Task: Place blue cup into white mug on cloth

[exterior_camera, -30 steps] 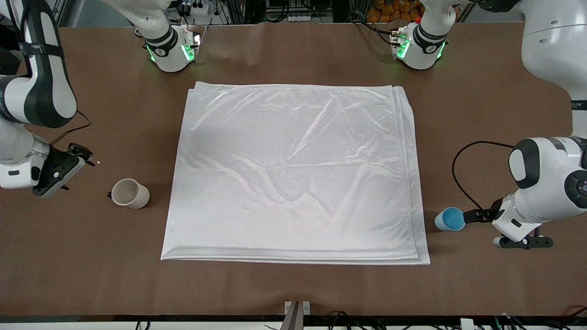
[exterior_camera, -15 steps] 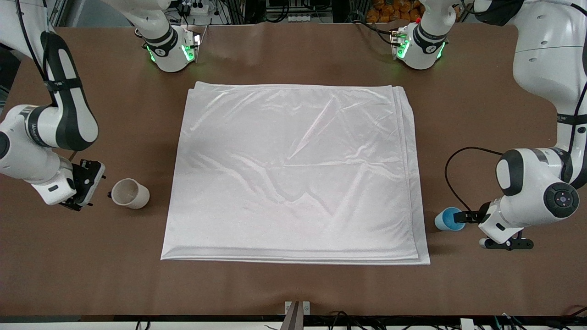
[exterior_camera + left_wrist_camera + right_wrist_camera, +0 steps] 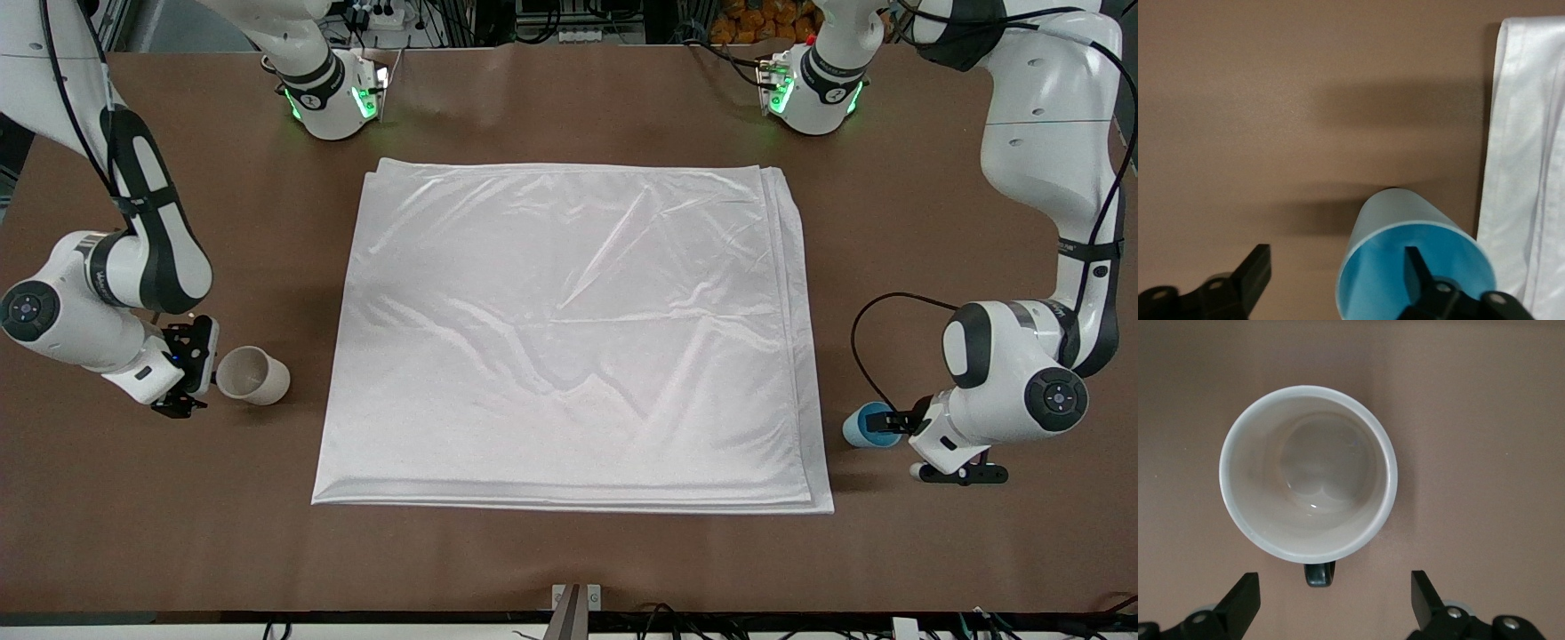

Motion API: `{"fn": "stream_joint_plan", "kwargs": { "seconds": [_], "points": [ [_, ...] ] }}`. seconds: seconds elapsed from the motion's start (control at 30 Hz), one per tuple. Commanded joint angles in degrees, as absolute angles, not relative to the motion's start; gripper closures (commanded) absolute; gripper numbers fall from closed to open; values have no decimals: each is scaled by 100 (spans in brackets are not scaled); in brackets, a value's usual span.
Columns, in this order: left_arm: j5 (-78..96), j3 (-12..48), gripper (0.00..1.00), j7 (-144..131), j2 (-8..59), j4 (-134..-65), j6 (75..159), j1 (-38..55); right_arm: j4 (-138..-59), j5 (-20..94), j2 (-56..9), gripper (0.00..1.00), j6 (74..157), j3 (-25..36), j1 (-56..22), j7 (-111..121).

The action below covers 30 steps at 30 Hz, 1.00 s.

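The blue cup [image 3: 864, 426] stands on the brown table beside the cloth's edge, toward the left arm's end. My left gripper [image 3: 894, 421] is open at its rim. In the left wrist view the left gripper [image 3: 1336, 253] has one finger [image 3: 1417, 267] inside the blue cup [image 3: 1405, 220] and the other outside. The white mug [image 3: 255, 376] stands on the table off the cloth [image 3: 569, 338], toward the right arm's end. My right gripper [image 3: 197, 366] is open beside it. In the right wrist view the right gripper [image 3: 1333, 577] straddles the black handle [image 3: 1319, 574] of the mug [image 3: 1308, 473].
The cloth edge [image 3: 1525, 167] lies close beside the blue cup. A black cable [image 3: 876, 342] loops above the table by the left arm. The two arm bases [image 3: 333, 98] [image 3: 809, 89] stand at the table's far edge.
The right gripper has moved across the table up to the mug's handle side. The left arm has shifted toward the blue cup, bringing its fingers to the rim. Cup and mug have not moved.
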State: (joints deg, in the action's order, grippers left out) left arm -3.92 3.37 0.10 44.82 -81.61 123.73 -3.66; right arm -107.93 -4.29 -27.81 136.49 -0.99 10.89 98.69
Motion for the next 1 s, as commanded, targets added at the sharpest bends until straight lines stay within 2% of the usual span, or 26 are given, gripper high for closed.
{"fn": "stream_joint_plan", "kwargs": {
  "seconds": [0.0, 0.03, 0.4, 0.43, 0.53, 0.7, 0.8, 0.97],
  "points": [
    [-475, 352, 92, -35, 4544, -8095, 12472, -378, -10767, -483, -2865, 0, 13693, -141, 1204, 10133],
    [-475, 352, 100, -35, 4553, -8095, 12472, -378, -10767, -483, -2874, 0, 13693, -141, 1213, 10177],
    [-457, 352, 100, -26, 4562, -8086, 12489, -387, -10775, -483, -3023, 0, 13887, -141, 1248, 10485],
    [-457, 360, 100, -18, 4562, -8086, 12489, -387, -10775, -483, -3015, 3, 13895, -141, 1239, 10485],
    [-457, 360, 100, 0, 4527, -8086, 12489, -387, -10775, -483, -3015, 23, 13895, -141, 1195, 10485],
    [-457, 360, 100, 0, 4386, -8077, 12480, -413, -10767, -483, -3015, 75, 13887, -149, 1134, 10485],
    [-457, 369, 100, -17, 4263, -8077, 12472, -422, -10767, -483, -2997, 87, 13887, -149, 1116, 10485],
    [-457, 369, 100, -158, 3921, -8086, 12410, -369, -10749, -483, -2980, 88, 13869, -158, 1099, 10477]
  ]
}}
